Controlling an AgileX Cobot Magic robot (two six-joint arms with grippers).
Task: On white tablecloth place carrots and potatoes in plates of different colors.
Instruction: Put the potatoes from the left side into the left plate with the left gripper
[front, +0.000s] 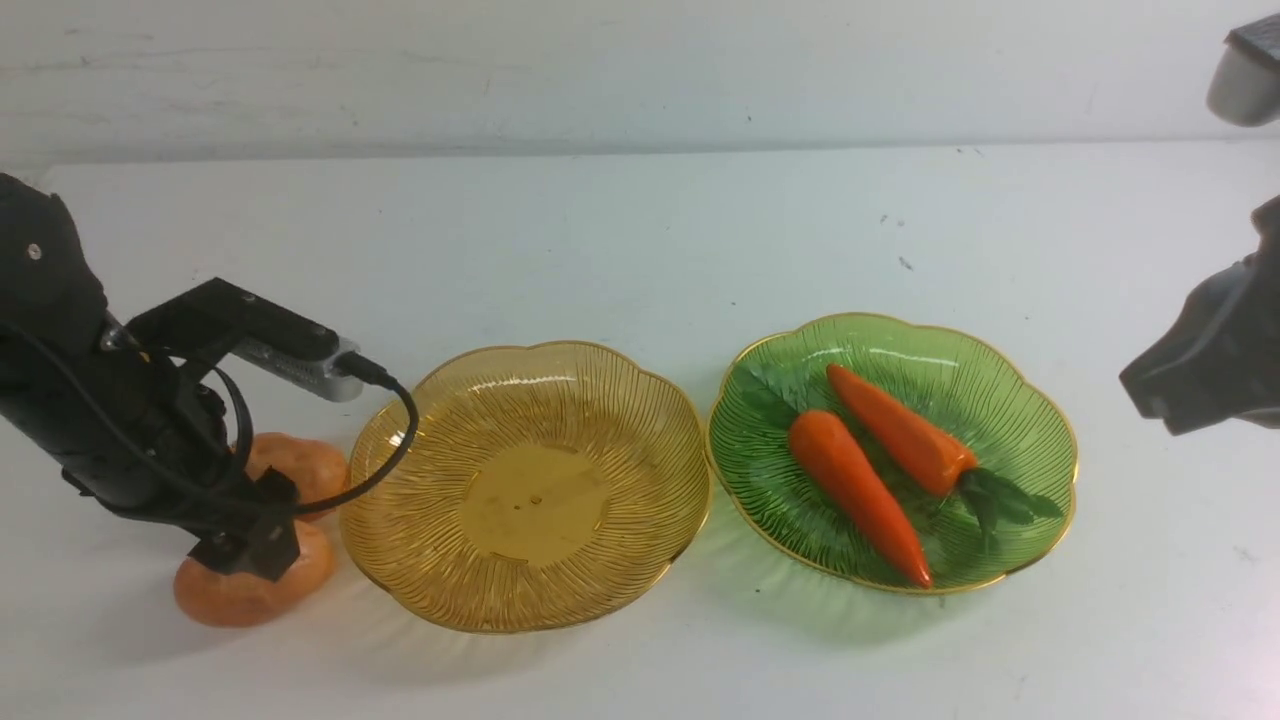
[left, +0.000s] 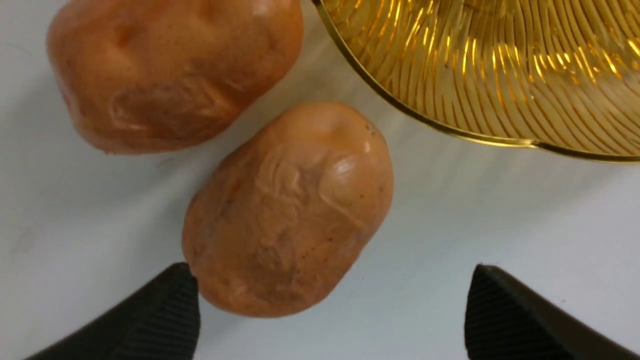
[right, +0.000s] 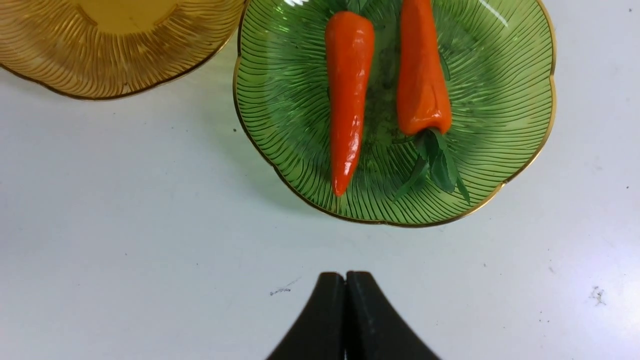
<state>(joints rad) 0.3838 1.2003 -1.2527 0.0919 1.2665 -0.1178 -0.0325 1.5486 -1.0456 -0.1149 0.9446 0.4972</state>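
On the smooth white tablecloth (front: 620, 230) covering the worktop, two bright-orange tapered toy carrots (front: 860, 495) lie side by side in the translucent green ribbed plate (front: 1040, 440) on the right, so that half of the sorting looks done. The matching amber-yellow plate (front: 420, 560) at centre is empty. Two oval tan toy potatoes (front: 305, 465) sit on the cloth just left of it. The left arm's jaws are spread wide and set low over the nearer potato (left: 287, 210), apparently lining up a grasp. The right arm's jaws are pressed together on nothing, parked clear at the right.

Front wide; wrists close, downward (all share amber plate (front: 620, 440)).
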